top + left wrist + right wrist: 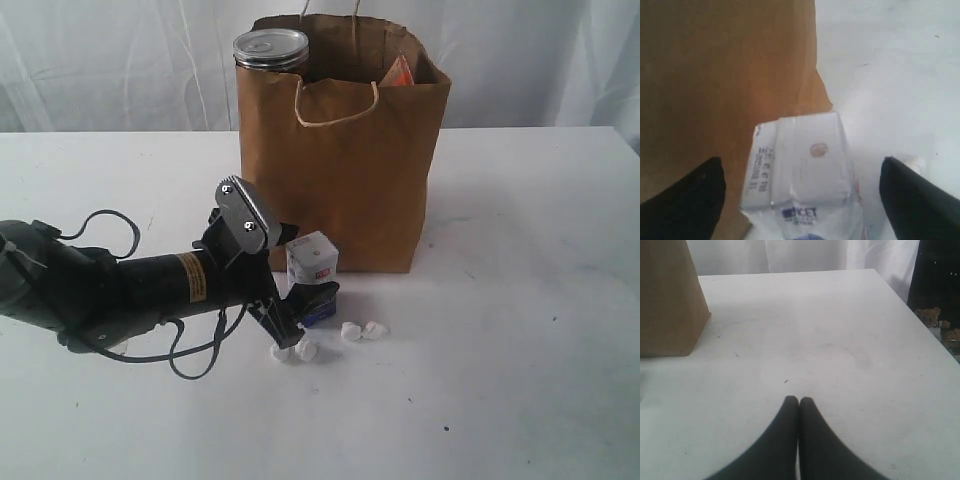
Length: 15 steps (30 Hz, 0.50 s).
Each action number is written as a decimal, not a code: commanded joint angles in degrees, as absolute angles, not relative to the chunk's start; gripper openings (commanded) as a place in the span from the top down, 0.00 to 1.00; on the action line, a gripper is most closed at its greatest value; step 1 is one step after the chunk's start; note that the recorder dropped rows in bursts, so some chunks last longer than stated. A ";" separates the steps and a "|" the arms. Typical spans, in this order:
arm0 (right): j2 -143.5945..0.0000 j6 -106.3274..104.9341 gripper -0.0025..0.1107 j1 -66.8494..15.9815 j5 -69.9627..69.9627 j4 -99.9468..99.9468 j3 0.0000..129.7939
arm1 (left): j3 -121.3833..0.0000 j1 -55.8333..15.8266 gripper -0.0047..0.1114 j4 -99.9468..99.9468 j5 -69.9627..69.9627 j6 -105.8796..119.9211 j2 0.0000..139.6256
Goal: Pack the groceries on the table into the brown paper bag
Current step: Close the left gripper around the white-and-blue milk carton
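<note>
The small white-blue carton stands on the table just in front of the brown paper bag. My left gripper is open, with one finger on each side of the carton and a gap showing on both sides. In the left wrist view the bag fills the space behind it. A silver-topped can and an orange-labelled pouch stick out of the bag's top. Small white lumps lie beside the carton. My right gripper is shut on nothing, high over bare table.
A white curtain hangs behind the table. In the right wrist view the bag's corner stands at one side, and the table's edge drops to a dark area with clutter. A cable loops under my left arm.
</note>
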<state>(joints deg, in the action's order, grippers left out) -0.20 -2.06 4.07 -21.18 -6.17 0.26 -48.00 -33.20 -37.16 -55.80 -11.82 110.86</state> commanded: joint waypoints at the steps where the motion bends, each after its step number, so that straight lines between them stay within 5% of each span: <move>1: 0.00 -2.74 0.98 4.58 -20.93 -6.11 0.00 | -49.13 -33.40 0.25 -36.87 -55.11 -8.95 111.97; 5: 0.00 -2.74 0.98 4.58 -20.93 -6.11 0.00 | -49.40 -33.40 0.41 -37.51 -53.43 -8.95 112.67; 10: 0.00 -2.74 0.98 4.58 -20.93 -6.11 0.00 | -49.40 -33.40 0.80 -37.65 -53.04 -9.18 112.67; 13: 0.00 -2.74 0.98 4.58 -20.93 -6.11 0.00 | -49.40 -33.40 0.95 -37.76 -53.96 -9.18 111.77; 15: 0.00 -2.74 0.98 4.58 -20.93 -6.11 0.00 | -49.40 -33.29 0.96 -37.89 -56.74 -9.18 110.62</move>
